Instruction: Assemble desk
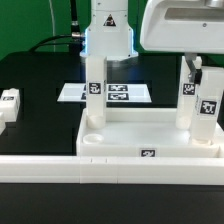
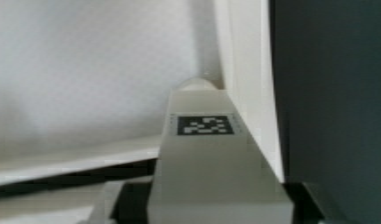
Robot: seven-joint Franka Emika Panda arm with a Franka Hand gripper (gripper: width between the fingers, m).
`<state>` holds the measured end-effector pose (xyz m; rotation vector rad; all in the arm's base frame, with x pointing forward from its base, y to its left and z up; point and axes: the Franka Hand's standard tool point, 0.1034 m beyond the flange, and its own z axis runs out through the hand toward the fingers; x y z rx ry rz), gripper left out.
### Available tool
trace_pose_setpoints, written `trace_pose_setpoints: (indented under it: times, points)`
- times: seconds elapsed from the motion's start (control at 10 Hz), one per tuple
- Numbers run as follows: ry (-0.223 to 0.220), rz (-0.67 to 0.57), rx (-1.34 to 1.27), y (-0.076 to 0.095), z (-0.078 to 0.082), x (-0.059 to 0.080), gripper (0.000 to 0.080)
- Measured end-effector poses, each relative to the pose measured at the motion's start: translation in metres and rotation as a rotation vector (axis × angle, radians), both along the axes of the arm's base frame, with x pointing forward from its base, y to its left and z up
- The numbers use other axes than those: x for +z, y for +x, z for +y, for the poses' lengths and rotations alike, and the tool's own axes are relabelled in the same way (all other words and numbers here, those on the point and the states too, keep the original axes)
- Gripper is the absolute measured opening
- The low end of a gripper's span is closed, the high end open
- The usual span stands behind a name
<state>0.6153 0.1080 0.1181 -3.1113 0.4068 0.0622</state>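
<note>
Rail (image 1: pixel 40 165): lies nearest, across the front. It has no part in this step; keep the arm clear of it.
Desk top (image 1: pixel 140 135): lies flat just behind the rail, with its legs pointing up.
Held leg (image 1: pixel 95 108): stands upright at the desk top's front corner on the exterior view's right. Whether its lower end is fully seated cannot be told.
Gripper (image 1: pixel 212 77): comes down from above and is clamped on the held leg's upper part. In the wrist view a dark finger (image 2: pixel 134 207) presses each side of the leg.
Fitted legs (image 1: pixel 188 100): two stand upright, one at the exterior view's right behind the held leg, one at the desk top's left corner.
Spare leg (image 1: pixel 10 100): rests on the table (image 1: pixel 40 120), well apart at the exterior view's left.
Marker board (image 1: pixel 110 92): lies flat behind the desk top.
Step in hand: judged to be fastening the held leg into its corner.
Method: keep the leg vertical, press lightly downward and turn about the leg's own axis. Do not let the desk top slide along the rail.
Risk: a tilted leg probably jams or cross-threads.
</note>
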Motion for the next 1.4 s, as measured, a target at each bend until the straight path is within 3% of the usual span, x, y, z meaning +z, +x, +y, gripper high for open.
trace_pose_setpoints:
  times: [0.4,1.1,1.4]
  points:
    - [0.015,-0.014,-0.423,0.0014,-0.0017,-0.0013,0.0291]
    - [0.004,-0.007,-0.917,0.0026,-0.0003,-0.0011,0.0291]
    - [0.023,-0.022,-1.183,0.0056,0.0003,-0.002,0.0291]
